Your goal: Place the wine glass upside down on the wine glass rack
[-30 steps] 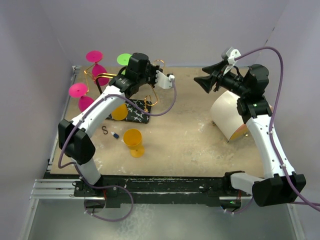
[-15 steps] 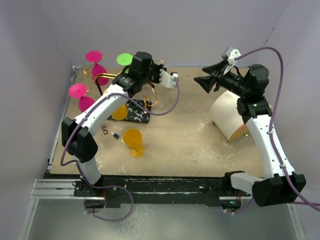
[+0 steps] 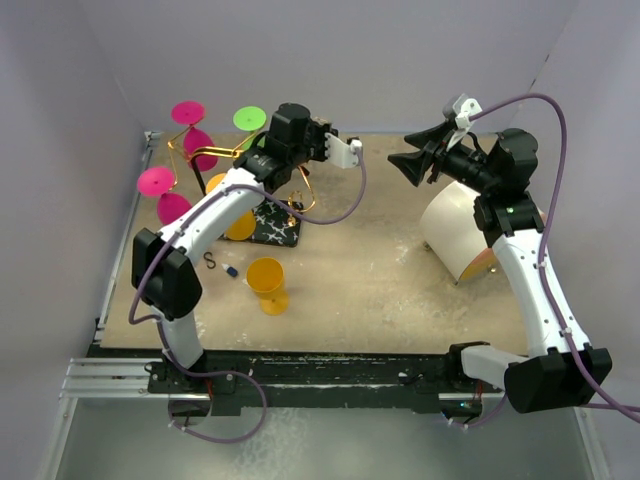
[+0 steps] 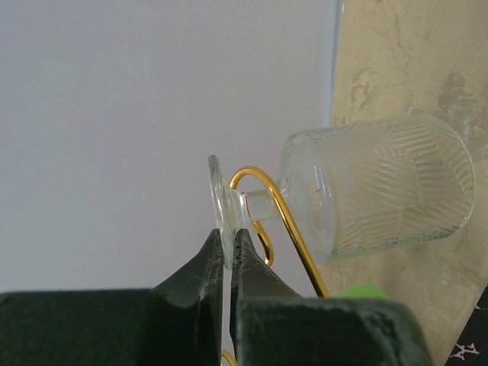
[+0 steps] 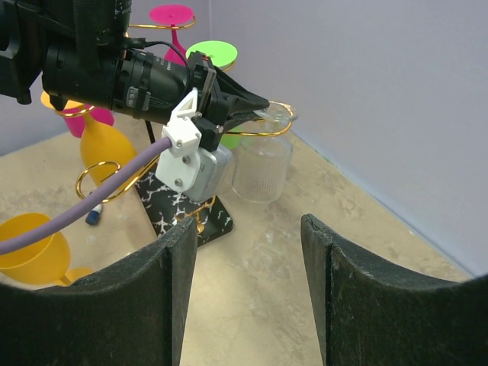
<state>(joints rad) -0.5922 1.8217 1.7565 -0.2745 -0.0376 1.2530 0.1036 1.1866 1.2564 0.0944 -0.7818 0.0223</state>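
Fingertips of my left gripper: pressed almost together, pinching the thin round foot of a clear ribbed wine glass. The foot's edge sits right between my two black pads. The stem passes through the curved end of a thin gold wire arm, and the wire hooks around it just behind the foot. From the right wrist view the glass hangs bowl-down under that arm, foot on top.

That arm belongs to the gold wire wine glass rack. It stands on a flat black white-marbled rectangular base at the far left of the tan table. Other arms carry an upper pink plastic glass, a lower pink plastic glass, a green glass and a hanging yellow glass.

A loose yellow plastic glass sits on the table just in front of the base. A small black S-shaped hook lies to its left.

My right gripper: jaws apart, nothing between them, raised over the table's right half and facing the rack. A white cylinder lies under that arm.
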